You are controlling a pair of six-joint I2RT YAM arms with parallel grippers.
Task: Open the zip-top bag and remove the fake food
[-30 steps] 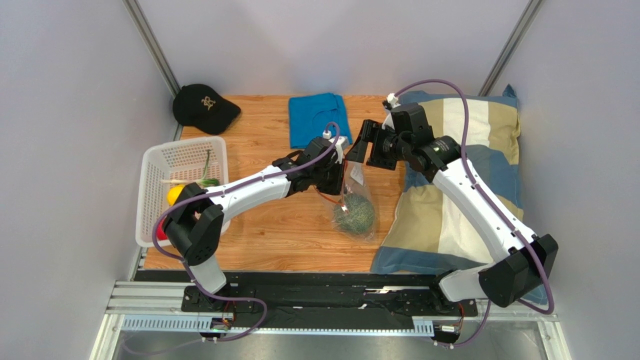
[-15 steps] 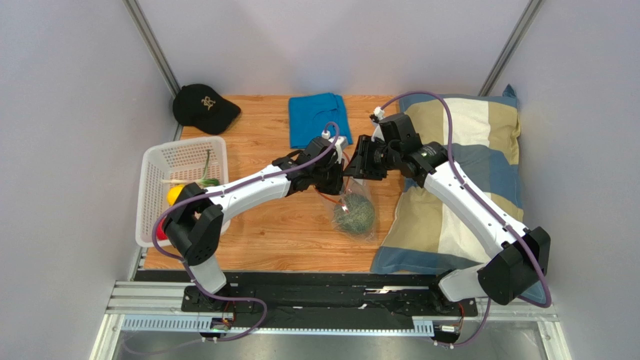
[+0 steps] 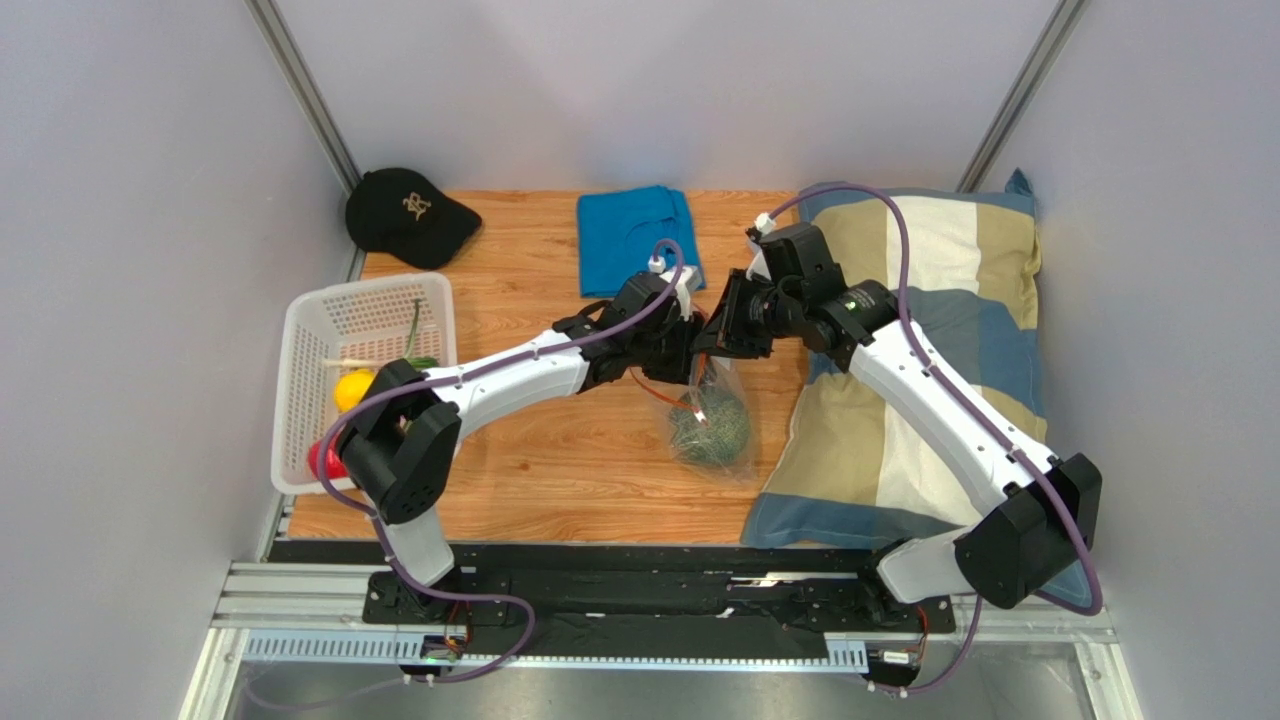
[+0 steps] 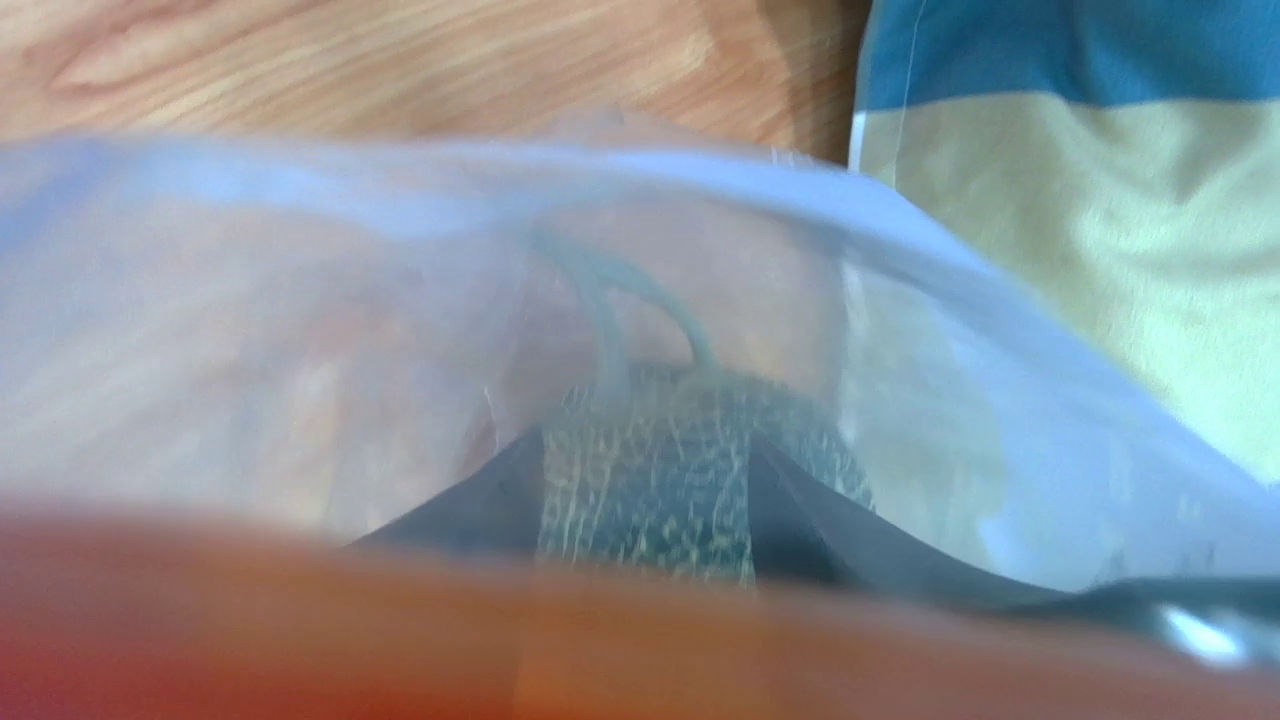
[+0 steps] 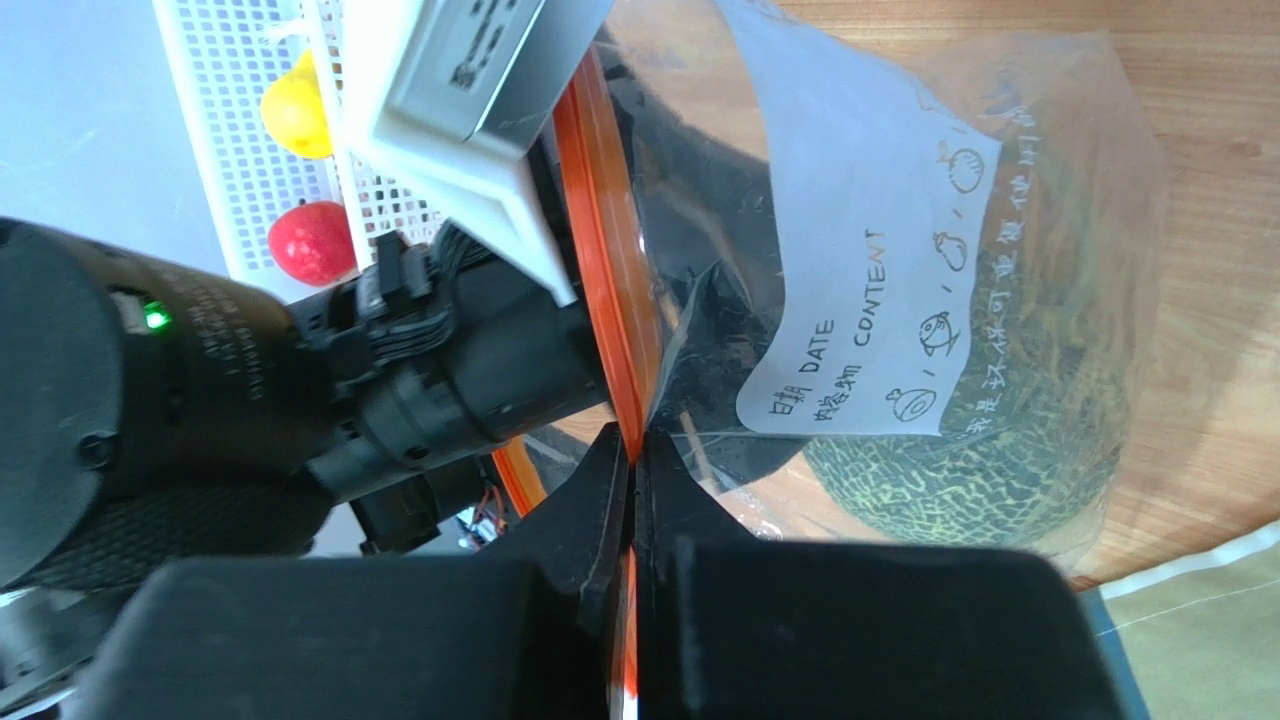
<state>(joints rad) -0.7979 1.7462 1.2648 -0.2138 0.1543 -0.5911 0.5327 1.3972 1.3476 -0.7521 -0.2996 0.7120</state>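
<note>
Left gripper (image 3: 681, 335) and right gripper (image 3: 721, 333) stood close together above the wooden table (image 3: 526, 450), both at the top edge of the zip-top bag (image 3: 721, 387). The bag hung below them, with a green netted ball (image 3: 709, 435) inside. A yellow fruit (image 3: 350, 390) and a red fruit (image 3: 319, 456) lay in the white basket (image 3: 368, 297), well apart from the bag.

Wooden desk (image 3: 571, 450) carries: black cap (image 3: 409, 216) at far-left corner, folded blue cloth (image 3: 637, 237) at far edge, white basket (image 3: 365, 327) left, striped pillow (image 3: 977, 255) right, zip-top bag (image 3: 721, 435) centre.
</note>
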